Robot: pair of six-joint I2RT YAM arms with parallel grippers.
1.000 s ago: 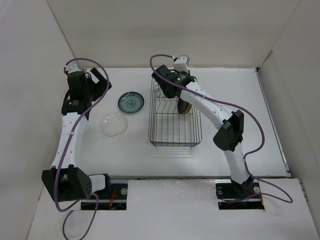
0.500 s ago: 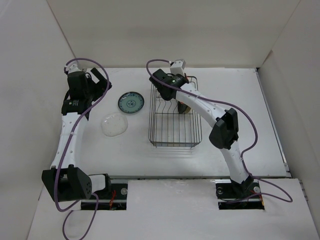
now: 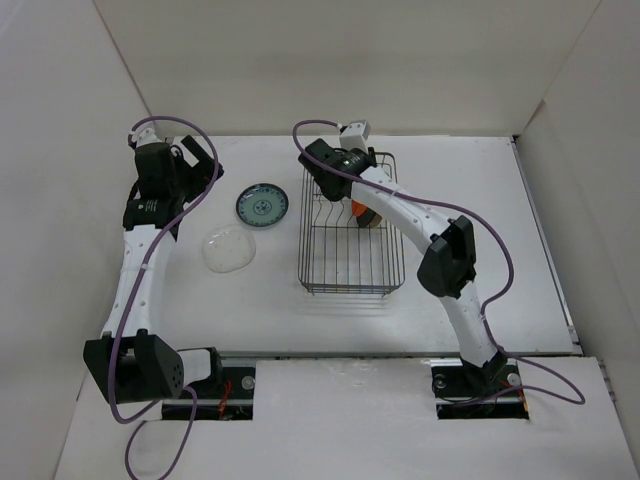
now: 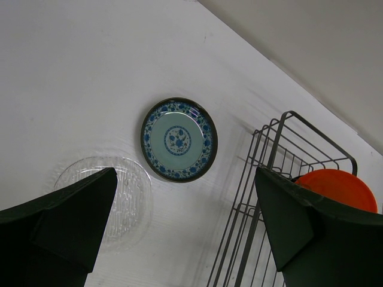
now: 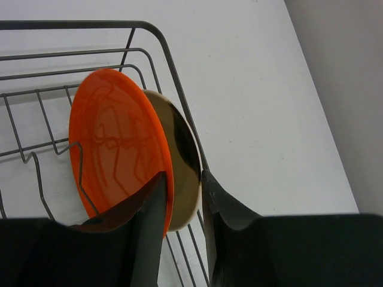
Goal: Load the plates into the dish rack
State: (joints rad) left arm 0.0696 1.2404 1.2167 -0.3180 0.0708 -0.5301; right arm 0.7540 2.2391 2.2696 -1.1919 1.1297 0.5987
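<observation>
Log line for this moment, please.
left end effector: open, empty | right end effector: astride orange plate rim, grip unclear | dish rack: cream plate upright beside it | table: teal-patterned plate, clear glass plate flat

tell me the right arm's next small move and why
Probably open the right tool wider and lift it straight up: its jaws stand slightly apart around the rim of the orange plate, which already stands in the dish rack beside the cream plate.
</observation>
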